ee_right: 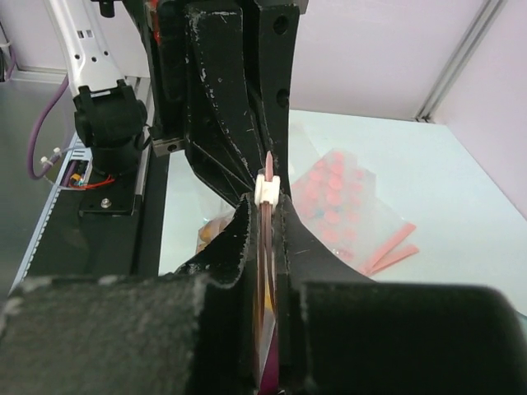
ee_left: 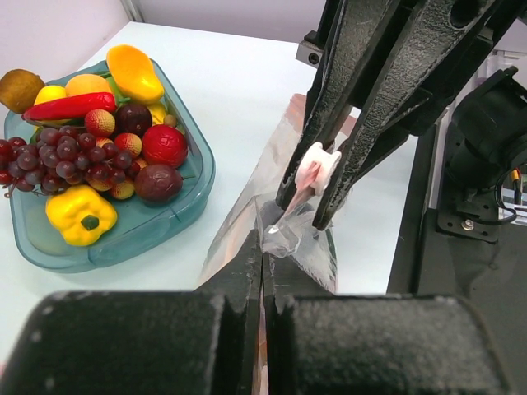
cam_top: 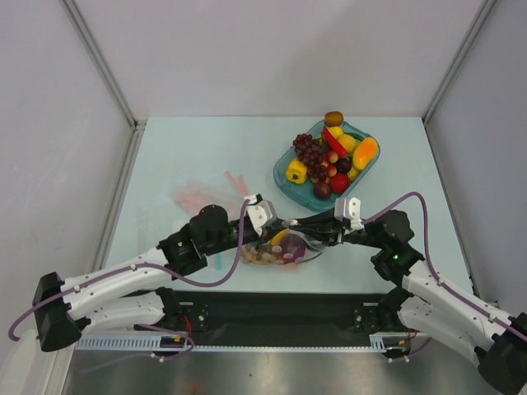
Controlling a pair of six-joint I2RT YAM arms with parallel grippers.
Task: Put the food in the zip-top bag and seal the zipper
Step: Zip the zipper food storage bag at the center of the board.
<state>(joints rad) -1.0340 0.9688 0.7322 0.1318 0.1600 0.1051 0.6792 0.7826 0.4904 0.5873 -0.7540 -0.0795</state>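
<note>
The clear zip-top bag [cam_top: 280,249] hangs near the table's front edge between my two grippers. Inside it show a purple piece [cam_top: 294,247], a yellow lemon [cam_top: 280,237] and a tan grape bunch [cam_top: 258,256]. My left gripper [cam_top: 265,234] is shut on the bag's crinkly corner [ee_left: 288,234]. My right gripper [cam_top: 291,224] is shut on the pink zipper [ee_right: 269,164], its fingertips right behind the small white slider [ee_right: 268,190]. The slider also shows in the left wrist view [ee_left: 317,169], between the right fingers [ee_left: 362,140]. The two grippers almost touch.
A teal tray [cam_top: 282,176] at the back right holds a heap of toy fruit: dark grapes [cam_top: 310,152], a yellow pepper [cam_top: 296,171], a mango [cam_top: 365,153] and more. Spare pink-printed bags [cam_top: 200,198] lie flat at the left. White walls enclose the table.
</note>
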